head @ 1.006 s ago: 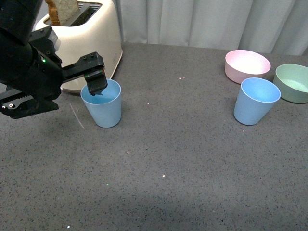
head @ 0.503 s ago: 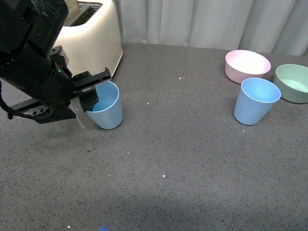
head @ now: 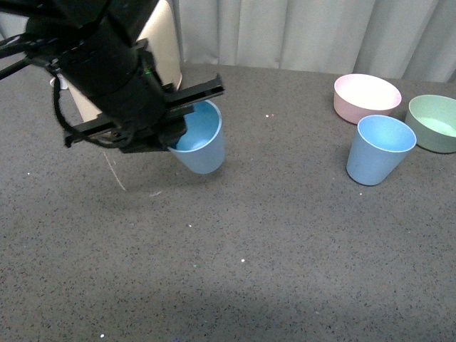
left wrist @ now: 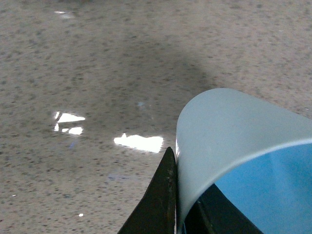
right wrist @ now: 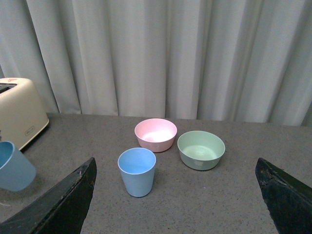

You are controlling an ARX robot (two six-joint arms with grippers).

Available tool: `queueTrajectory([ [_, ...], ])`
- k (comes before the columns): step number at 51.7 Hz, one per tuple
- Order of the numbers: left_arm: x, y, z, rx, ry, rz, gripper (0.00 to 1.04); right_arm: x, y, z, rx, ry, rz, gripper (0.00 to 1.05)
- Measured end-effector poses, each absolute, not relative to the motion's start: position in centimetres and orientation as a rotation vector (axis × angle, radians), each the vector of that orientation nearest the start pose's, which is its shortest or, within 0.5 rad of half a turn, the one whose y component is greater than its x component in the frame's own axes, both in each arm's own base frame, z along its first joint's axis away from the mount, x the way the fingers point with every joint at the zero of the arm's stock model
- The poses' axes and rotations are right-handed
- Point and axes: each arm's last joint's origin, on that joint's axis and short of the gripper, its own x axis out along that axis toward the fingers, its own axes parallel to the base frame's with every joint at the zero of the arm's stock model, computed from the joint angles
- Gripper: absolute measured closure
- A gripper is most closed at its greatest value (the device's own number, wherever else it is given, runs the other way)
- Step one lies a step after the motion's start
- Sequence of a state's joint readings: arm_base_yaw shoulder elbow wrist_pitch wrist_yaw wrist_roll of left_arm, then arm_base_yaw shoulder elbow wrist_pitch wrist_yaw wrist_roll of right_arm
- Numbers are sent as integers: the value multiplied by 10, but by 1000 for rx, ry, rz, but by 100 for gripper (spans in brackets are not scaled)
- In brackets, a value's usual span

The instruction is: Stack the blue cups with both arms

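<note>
Pale grey pleated curtains (right wrist: 146, 53) hang behind a dark grey speckled tabletop (head: 271, 242), with a cream toaster (right wrist: 19, 114) at its back edge. My left arm (head: 107, 64) reaches in across the front of the toaster, hiding most of it in the front view. Its wide black bar is slanted. My left gripper (head: 178, 132) is clamped on the rim of one blue cup (head: 203, 146), one finger outside the wall and one inside. That cup is tilted, close in front of the toaster, and appears lifted off the table.

The other blue cup (head: 380, 153) stands upright, well away from the toaster across the table. A pink bowl (head: 366, 96) and a green bowl (head: 432, 122) sit near it, the green one farthest from the toaster.

My right gripper (right wrist: 174, 185) is spread wide with nothing between its fingers. Only the right wrist view shows it, looking over the upright cup and both bowls. The left wrist view shows the held cup's rim close up, with bright glare spots on the table below.
</note>
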State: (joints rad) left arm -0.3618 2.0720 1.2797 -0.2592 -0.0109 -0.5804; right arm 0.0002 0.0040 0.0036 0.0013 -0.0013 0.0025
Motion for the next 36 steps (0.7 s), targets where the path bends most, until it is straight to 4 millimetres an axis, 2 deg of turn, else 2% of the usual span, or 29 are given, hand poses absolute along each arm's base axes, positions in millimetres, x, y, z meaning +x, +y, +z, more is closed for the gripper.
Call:
queueTrajectory([
  [8, 391, -180, 117, -262, 1140, -56, 101, 98, 0, 165, 2, -1, 2, 10],
  [18, 400, -207, 103, -218, 1208, -73, 101, 98, 0, 165, 2, -1, 2, 10],
  [33, 413, -217, 103, -243, 1215, -85, 101, 98, 0, 165, 2, -1, 2, 10],
  [36, 412, -217, 103, -254, 1223, -87, 94, 98, 0, 165, 2, -1, 2, 10],
])
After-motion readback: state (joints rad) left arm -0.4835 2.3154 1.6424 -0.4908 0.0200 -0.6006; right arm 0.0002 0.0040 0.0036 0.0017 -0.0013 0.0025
